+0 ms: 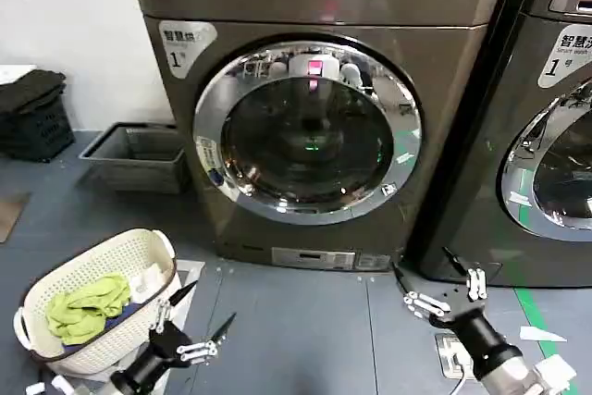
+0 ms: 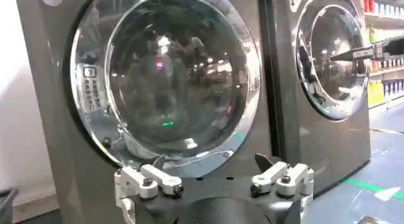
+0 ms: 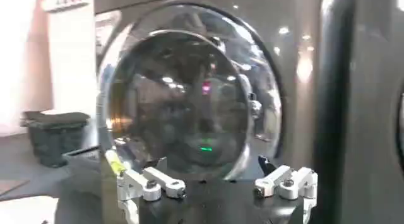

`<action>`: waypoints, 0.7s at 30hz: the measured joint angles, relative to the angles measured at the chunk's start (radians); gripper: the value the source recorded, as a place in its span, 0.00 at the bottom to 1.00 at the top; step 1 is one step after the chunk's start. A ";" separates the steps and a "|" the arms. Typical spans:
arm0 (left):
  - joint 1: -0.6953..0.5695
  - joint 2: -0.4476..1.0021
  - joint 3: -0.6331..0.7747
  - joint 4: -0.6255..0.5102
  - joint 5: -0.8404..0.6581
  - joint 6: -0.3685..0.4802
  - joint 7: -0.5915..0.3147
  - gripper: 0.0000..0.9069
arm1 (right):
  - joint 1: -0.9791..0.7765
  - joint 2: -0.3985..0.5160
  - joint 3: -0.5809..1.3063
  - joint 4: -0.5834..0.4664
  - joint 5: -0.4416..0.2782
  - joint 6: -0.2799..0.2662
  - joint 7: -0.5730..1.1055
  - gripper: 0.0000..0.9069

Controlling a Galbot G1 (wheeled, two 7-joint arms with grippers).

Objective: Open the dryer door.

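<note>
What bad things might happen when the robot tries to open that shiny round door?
The dryer door is shut, and both pincers sit low and away from it. The right pincer, open, is near a second machine with a similar chrome door, so it might go for the wrong one. The left pincer, open, is beside the laundry basket and might bump it when rising.

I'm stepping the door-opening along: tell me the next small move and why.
Probably raise the right gripper toward the right edge of the dryer door: the door sits shut, both grippers hang low and apart from it with open jaws, and the left gripper is beside the laundry basket.
</note>
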 joint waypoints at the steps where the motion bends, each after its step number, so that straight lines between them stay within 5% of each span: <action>1: 0.000 -0.001 0.000 -0.002 0.001 0.000 0.000 1.00 | 0.018 -0.018 -0.010 -0.009 0.007 0.003 0.000 1.00; 10: 0.008 -0.007 0.005 -0.007 0.012 -0.001 0.000 1.00 | 0.231 -0.160 -0.153 -0.127 0.064 0.003 0.024 1.00; 21: 0.013 -0.032 0.017 -0.015 0.038 -0.002 0.000 1.00 | 0.474 -0.229 -0.353 -0.248 0.109 0.000 0.047 1.00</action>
